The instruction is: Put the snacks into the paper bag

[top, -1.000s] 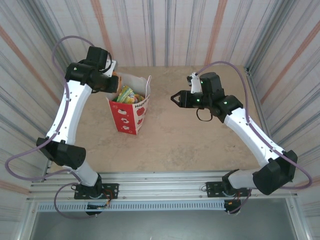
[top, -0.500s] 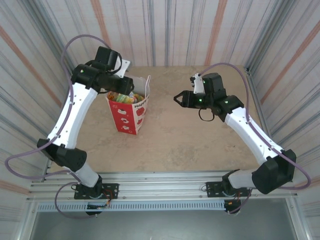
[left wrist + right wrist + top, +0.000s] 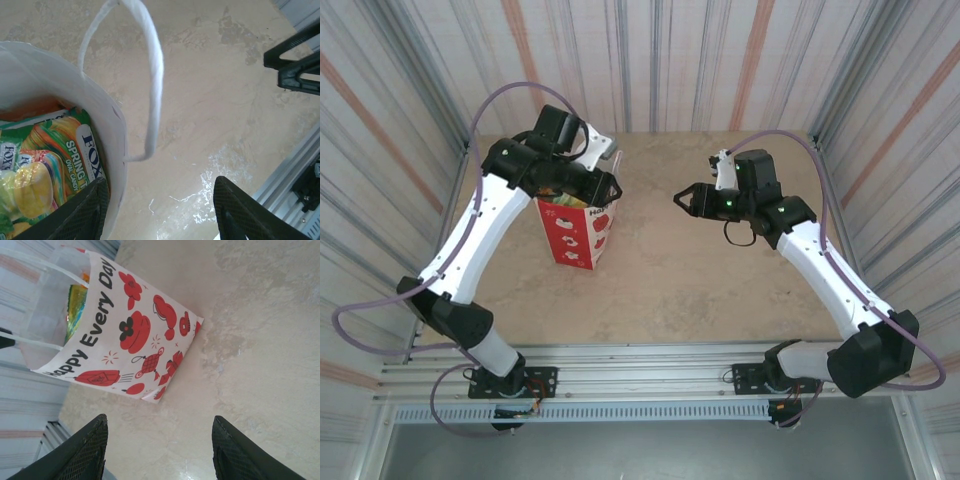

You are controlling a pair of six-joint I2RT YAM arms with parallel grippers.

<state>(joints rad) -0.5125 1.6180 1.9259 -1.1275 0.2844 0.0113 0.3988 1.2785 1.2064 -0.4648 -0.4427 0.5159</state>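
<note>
The paper bag (image 3: 578, 235) stands upright left of the table's middle, red below and white above. Green-yellow snacks (image 3: 45, 165) lie inside it, with a bit of orange behind them. They also peek out at the snacks (image 3: 562, 201) under the left arm and at the snacks (image 3: 75, 302) through the bag's mouth. My left gripper (image 3: 608, 186) hovers open over the bag's right rim. One of its fingers (image 3: 85, 212) is inside the white wall (image 3: 114, 150), the other outside, with a handle (image 3: 152, 90) looping ahead. My right gripper (image 3: 681, 197) hangs open and empty right of the paper bag (image 3: 130, 332).
The beige tabletop (image 3: 700, 280) is walled by striped corrugated panels (image 3: 650, 60) on three sides. An aluminium rail (image 3: 650, 360) runs along the near edge by the arm bases. The right gripper's black fingers (image 3: 295, 65) show in the left wrist view.
My left arm has swung rightward from behind the bag's left side to over its right rim. The right gripper has drifted slightly right, staying open.
</note>
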